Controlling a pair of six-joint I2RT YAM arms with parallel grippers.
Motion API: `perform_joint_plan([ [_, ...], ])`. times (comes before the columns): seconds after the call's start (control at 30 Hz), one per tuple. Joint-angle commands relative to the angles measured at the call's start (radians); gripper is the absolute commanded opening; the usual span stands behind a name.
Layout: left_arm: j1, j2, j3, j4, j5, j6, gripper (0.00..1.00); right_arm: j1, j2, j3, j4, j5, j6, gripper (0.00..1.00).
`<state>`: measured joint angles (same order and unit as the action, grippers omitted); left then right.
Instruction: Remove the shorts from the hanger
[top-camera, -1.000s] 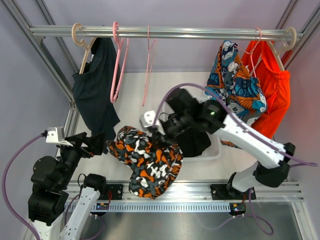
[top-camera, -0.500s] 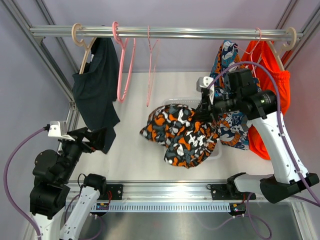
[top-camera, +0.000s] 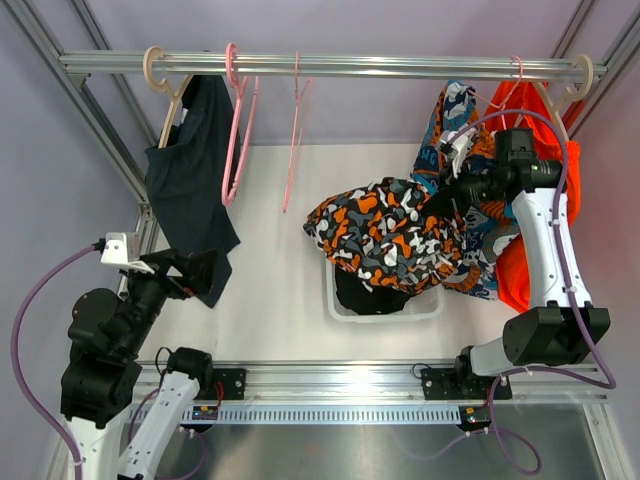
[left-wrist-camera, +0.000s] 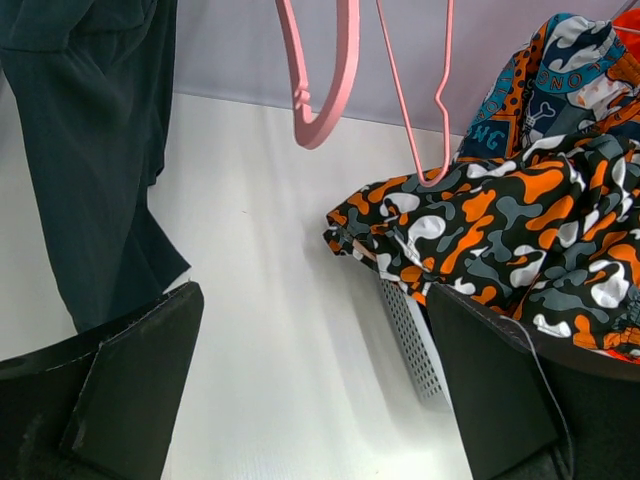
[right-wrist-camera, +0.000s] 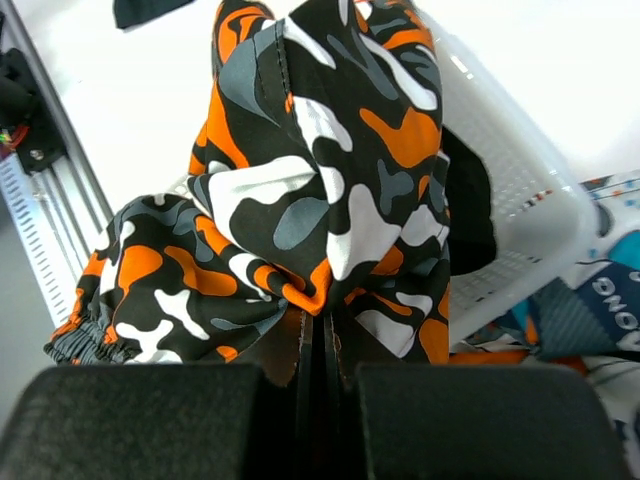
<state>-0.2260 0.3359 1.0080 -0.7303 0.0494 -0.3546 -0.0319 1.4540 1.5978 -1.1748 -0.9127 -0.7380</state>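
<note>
My right gripper (top-camera: 452, 190) (right-wrist-camera: 318, 335) is shut on a fold of the orange-black-white camouflage shorts (top-camera: 390, 235) (right-wrist-camera: 300, 200) (left-wrist-camera: 510, 215), which hang bunched above the white basket (top-camera: 385, 315) (right-wrist-camera: 510, 170) (left-wrist-camera: 405, 335). Black shorts (top-camera: 372, 293) (right-wrist-camera: 470, 205) lie inside that basket. Dark navy shorts (top-camera: 190, 185) (left-wrist-camera: 90, 150) hang on a wooden hanger (top-camera: 170, 110) at the rail's left end. My left gripper (top-camera: 195, 275) (left-wrist-camera: 312, 305) stands wide open, empty, in front of the lower part of the dark shorts. Two pink hangers (top-camera: 238, 130) (left-wrist-camera: 320, 80) hang bare.
A metal rail (top-camera: 320, 65) spans the back. At its right end hang a blue patterned garment (top-camera: 465, 120) and a bright orange garment (top-camera: 550, 180), right behind my right arm. Slanted frame posts (top-camera: 110, 140) flank the white tabletop (top-camera: 270, 290).
My right gripper has carried the camouflage shorts from the near middle of the table rightward over the basket. The left arm has barely shifted.
</note>
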Motion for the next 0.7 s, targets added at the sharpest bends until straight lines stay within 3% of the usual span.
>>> perform_joint_plan([
  [0.0,-0.004,0.009,0.026,0.058,0.027,0.019,0.99,-0.01,-0.047,0.094,-0.009,0.038,-0.029,0.0],
  [0.43,-0.004,-0.005,0.015,0.049,0.023,0.031,0.99,-0.138,-0.15,0.292,-0.083,-0.018,-0.093,0.0],
  [0.67,-0.004,-0.003,0.017,0.051,0.026,0.042,0.99,-0.146,-0.167,0.317,-0.149,-0.04,-0.162,0.0],
])
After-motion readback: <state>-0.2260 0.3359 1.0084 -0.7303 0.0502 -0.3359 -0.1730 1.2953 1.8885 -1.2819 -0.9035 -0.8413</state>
